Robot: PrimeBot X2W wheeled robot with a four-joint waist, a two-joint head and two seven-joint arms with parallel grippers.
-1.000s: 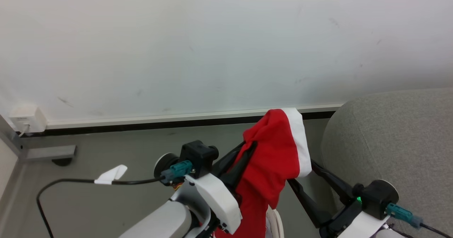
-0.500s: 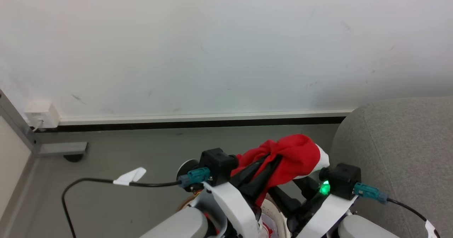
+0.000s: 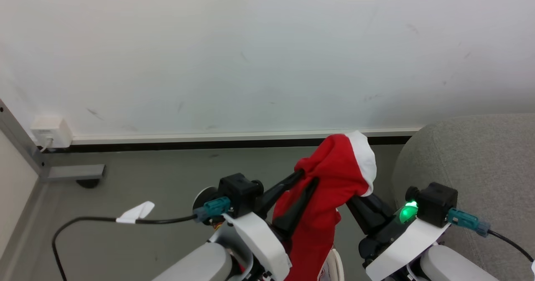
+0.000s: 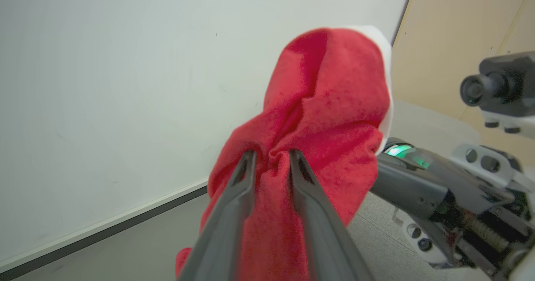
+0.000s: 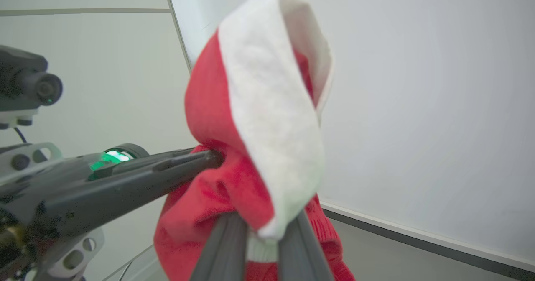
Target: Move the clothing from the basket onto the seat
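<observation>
— What is counted?
— One red garment (image 3: 330, 176) and two pairs of fingers are seen. The left fingers (image 4: 234, 205) are opening around a fold of red cloth. The right fingers (image 5: 225, 247) are closed on its white-trimmed edge.
— What is changed?
— Half a second ago the garment was bunched low. Now it is held higher, in the air just left of the seat (image 3: 472, 155).
— Textures?
— Fleecy red cloth, a soft white band, rounded light-grey woven upholstery.

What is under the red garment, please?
The right claw pinches the red garment from beneath while the left claw opens; a pale curved rim peeks out below. Cloth hides the rest.
</observation>
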